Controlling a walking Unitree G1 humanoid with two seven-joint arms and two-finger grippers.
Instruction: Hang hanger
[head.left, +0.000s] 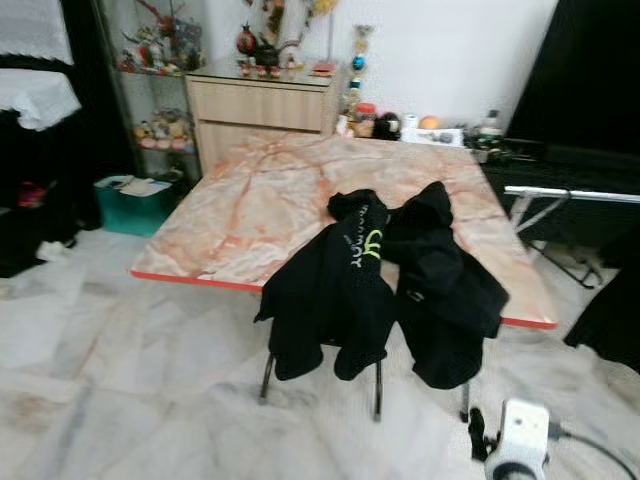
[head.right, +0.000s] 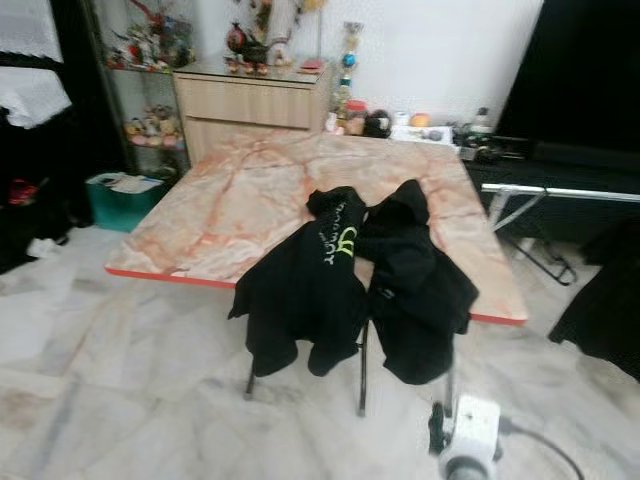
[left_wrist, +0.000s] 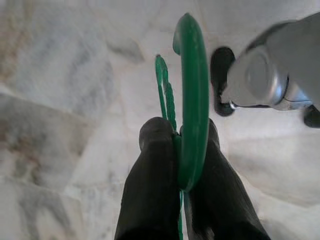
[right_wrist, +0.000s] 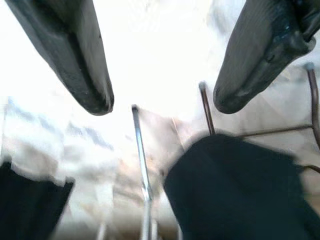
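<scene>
Green hanger (left_wrist: 192, 95) lengthwise along fingers (left_wrist: 152, 185) (pinched)

- Two jackets (head.left: 385, 285) lie side by side over the near edge of the surface (head.left: 270, 200), hanging toward the floor (head.left: 120, 390).
- A cabinet (head.left: 262, 105) stands behind the surface, against the wall.
- A bin (head.left: 135, 203) sits on the floor left of the surface.

Evenly lit room, head views slightly soft, black jackets (head.left: 385, 290) without detail, right wrist view overexposed with white glare on floor (right_wrist: 160, 60), blurred edges, left wrist view sharp.
</scene>
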